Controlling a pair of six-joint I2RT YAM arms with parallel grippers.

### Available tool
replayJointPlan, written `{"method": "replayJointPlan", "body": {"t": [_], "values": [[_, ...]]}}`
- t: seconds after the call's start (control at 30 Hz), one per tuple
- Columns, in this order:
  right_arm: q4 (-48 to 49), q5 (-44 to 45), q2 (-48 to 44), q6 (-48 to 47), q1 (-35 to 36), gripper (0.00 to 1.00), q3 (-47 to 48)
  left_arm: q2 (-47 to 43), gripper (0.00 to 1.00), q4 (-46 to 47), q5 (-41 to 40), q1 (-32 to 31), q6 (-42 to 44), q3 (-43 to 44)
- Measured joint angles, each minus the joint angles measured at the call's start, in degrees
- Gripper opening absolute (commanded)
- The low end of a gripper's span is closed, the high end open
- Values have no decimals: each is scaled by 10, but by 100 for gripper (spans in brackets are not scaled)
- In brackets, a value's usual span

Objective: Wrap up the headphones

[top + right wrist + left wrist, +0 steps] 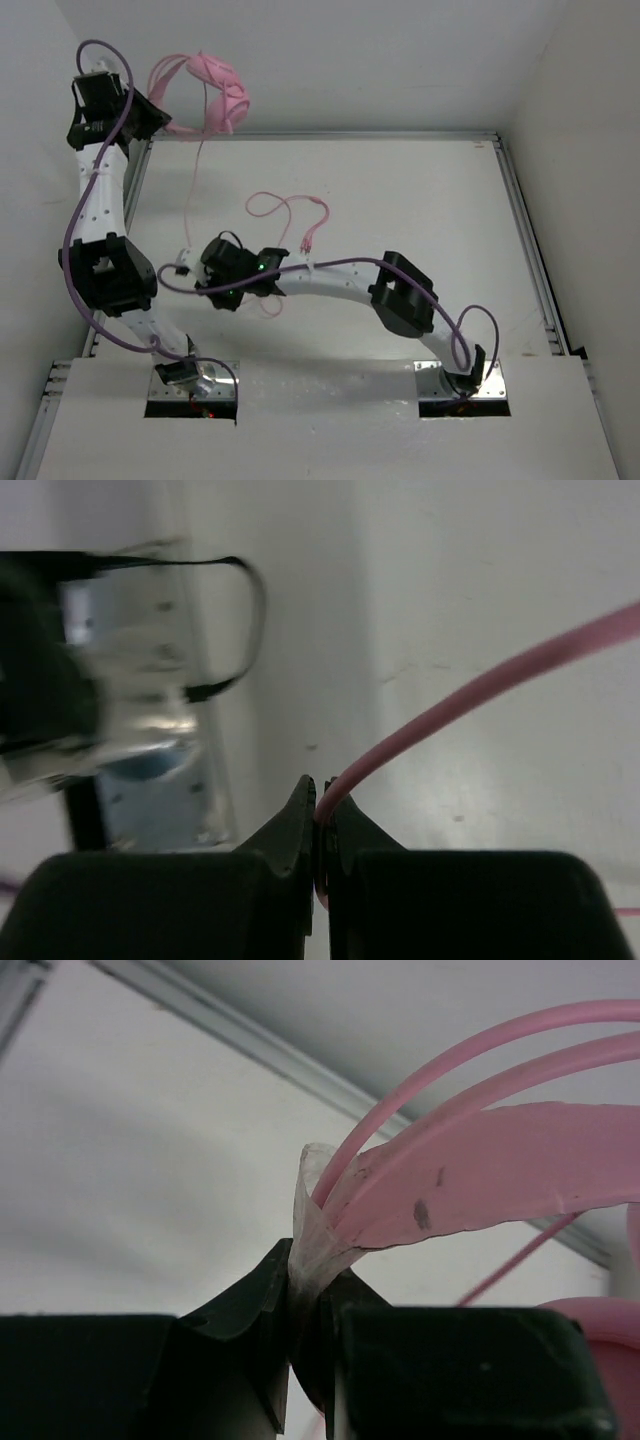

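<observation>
Far-left corner, top view: the headphones (pixel 212 98) are held up off the table (pixel 420 200), in front of the back wall (pixel 380 60). The thin headband (pixel 160 72) is arched to the left, and the two padded earcups (pixel 228 102) are bunched together to the right.

Left gripper (pixel 152 118) – jaws are clenched on the arch of the headband. In the left wrist view, the pink band and its two thin pink wires are seen pinched between the black fingers (pixel 240 1310), along with a scrap of clear film (pixel 310 1210). The edge of one earcup is glimpsed at lower right there.

The cord (pixel 195 185) is seen hanging from the headphones, almost straight down the top view, to the right gripper (pixel 183 263), which is reached across to a spot just right of the left arm. Jaws are shut on the cord – this is confirmed in the right wrist view, where the pink strand is nipped at the fingertips and runs up and to the right.

The rest of the cord is laid in loose loops (pixel 282 205) on the table beyond the right wrist. The cord's free end (pixel 312 238) is rested near the right forearm.

Purple cables (pixel 100 190) are draped along both arms.
</observation>
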Motion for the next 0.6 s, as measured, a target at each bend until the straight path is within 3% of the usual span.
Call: {"method": "replayJointPlan", "body": {"t": [0.1,0.2,0.37,0.6], "values": [[-37,-35,-53,-29,39,0,2,15,0,20,-70,-1,52,-41],[-68,-33,-104,-58,36,0,30,27,0,49,-149,-5,112,-75],[-80,53,-174,-115,4,0,117,35,0,96,-236,-17,221,-118],[-79,212,-231,-200,-20,0,158,-2,0,132,-205,-77,375,-213]]}}
